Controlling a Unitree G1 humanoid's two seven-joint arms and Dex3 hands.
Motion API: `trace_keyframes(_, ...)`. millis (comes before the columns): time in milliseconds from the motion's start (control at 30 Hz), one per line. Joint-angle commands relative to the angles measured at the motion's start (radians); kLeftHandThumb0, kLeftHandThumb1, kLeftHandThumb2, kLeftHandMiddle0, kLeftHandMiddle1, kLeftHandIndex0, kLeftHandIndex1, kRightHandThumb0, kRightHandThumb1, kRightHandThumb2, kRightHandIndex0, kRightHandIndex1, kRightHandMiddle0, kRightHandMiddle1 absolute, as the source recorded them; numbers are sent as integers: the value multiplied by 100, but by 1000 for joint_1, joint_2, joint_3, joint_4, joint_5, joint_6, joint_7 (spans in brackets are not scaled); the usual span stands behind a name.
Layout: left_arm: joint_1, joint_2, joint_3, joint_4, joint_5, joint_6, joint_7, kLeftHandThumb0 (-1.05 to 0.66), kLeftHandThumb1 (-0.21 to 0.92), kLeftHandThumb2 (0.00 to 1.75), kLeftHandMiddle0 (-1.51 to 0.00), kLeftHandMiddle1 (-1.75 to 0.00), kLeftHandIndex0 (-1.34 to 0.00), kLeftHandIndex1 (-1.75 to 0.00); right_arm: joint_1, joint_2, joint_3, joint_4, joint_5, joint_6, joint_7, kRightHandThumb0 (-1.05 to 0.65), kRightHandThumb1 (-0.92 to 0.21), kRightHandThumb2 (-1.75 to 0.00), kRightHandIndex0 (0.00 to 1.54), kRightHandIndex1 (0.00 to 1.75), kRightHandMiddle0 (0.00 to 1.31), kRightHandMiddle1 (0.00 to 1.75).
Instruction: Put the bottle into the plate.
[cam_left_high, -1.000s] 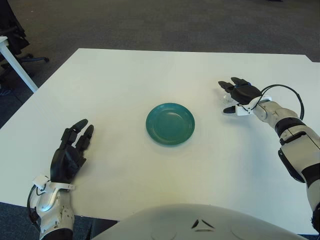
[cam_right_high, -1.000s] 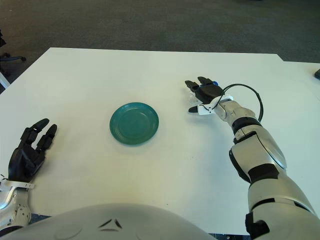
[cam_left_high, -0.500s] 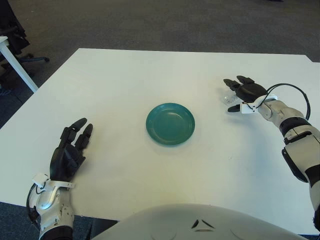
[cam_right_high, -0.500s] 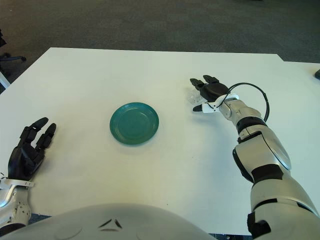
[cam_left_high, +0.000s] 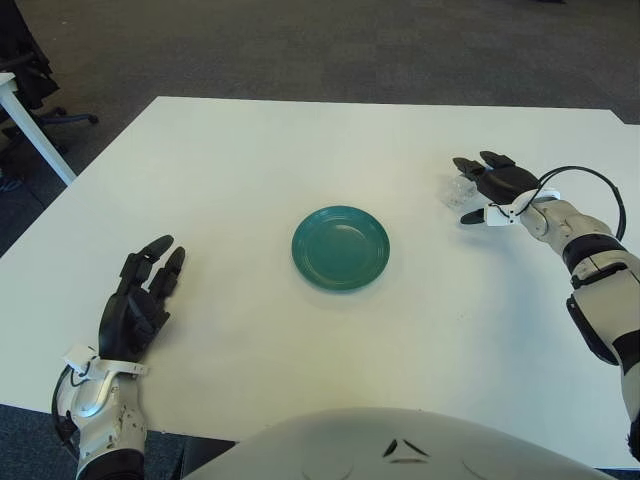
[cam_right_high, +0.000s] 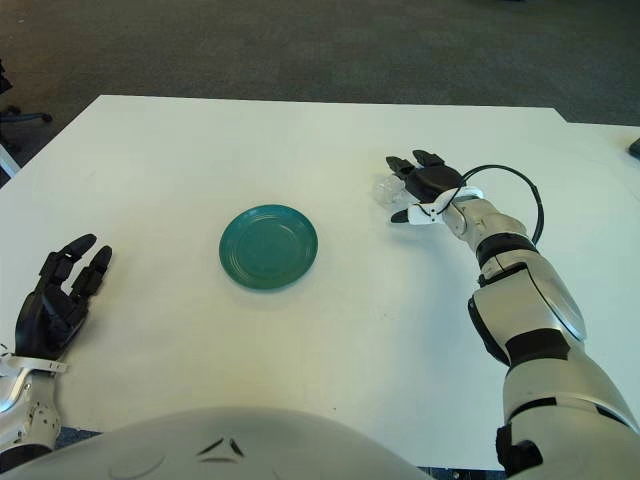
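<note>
On the right half of the white table (cam_left_high: 240, 150), the right hand (cam_left_high: 492, 185) lies low over a small clear bottle (cam_left_high: 459, 190), which rests on its side on the tabletop. Its fingers reach past the bottle on the far side and the thumb sits on the near side, so the bottle is bracketed rather than gripped; no closure on it can be confirmed, and the hand reads as spread and holding nothing. This posture is judged to be the set-up for a sideways grasp, the palm placed over the object so the digits can close across its width.

A green plate (cam_left_high: 340, 247) sits at the table centre, well apart from the bottle and to its left, with nothing on it. The task is therefore at the pick-up step, with the carry to the plate outstanding.

At the near left edge, the left hand (cam_left_high: 139, 305) rests flat with fingers extended, idle and clear of the working area.
</note>
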Motion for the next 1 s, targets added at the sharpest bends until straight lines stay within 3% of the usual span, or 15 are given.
trace_keyframes(0,9,-5,2,37,-6,25,-8,-90,92,97,-29,0,0,-74,-2,-19,2,-7,4,5,-9,-105,-92,-31,7,0,0,1)
trace_keyframes(967,26,14,30,26,-34,45,-42,-90,92,97,-29,0,0,-74,24,1,-1,13,17,48,13,-105,-92,-32,7,0,0,0)
